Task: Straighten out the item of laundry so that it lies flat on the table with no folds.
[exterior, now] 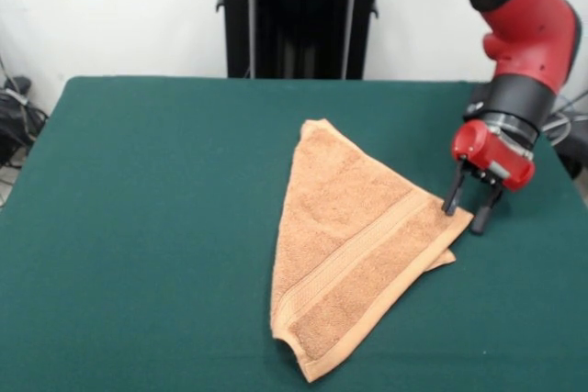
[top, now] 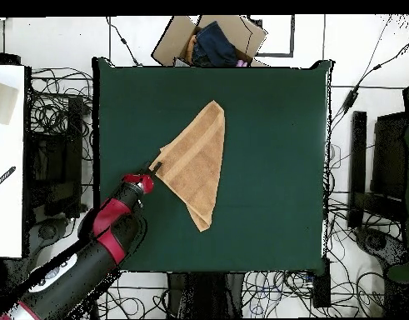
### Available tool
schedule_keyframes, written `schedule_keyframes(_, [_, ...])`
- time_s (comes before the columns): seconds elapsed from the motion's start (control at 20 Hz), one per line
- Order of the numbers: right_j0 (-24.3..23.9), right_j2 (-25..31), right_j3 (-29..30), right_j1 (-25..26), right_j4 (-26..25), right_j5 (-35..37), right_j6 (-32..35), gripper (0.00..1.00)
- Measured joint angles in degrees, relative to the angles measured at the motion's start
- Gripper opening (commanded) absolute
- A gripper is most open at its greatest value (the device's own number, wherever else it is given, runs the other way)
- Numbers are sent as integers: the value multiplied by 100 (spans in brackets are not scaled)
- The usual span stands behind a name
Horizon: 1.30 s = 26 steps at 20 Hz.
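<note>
Where folded into a triangle near mid-table (exterior: 138,227): one towel (exterior: 354,254), corner touching gripper (exterior: 470,211), fingers parted and straddling that corner tip, not clamped. Beyond table's edge in overhead view: one open cardboard box (top: 178,40), holding dark blue cloth (top: 214,43).

A light orange-tan terry towel (exterior: 354,250) lies on the dark green table (exterior: 147,227), folded over into a rough triangle. Its narrow tip points toward twelve o'clock, one corner reaches toward three o'clock, and another lies near six o'clock. A woven band runs diagonally across it. At the three o'clock corner, the red and black arm's gripper (exterior: 470,210) stands with its two dark fingers (exterior: 454,193) spread apart, their tips right at the towel's edge.
</note>
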Motion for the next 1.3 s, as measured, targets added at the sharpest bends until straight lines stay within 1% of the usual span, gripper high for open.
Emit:
schedule_keyframes(1.0, [-39, -11, -2, 67, -7, -334, 0, 100])
schedule_keyframes(1.3, [-120, 4, -2, 74, -182, -582, 0, 100])
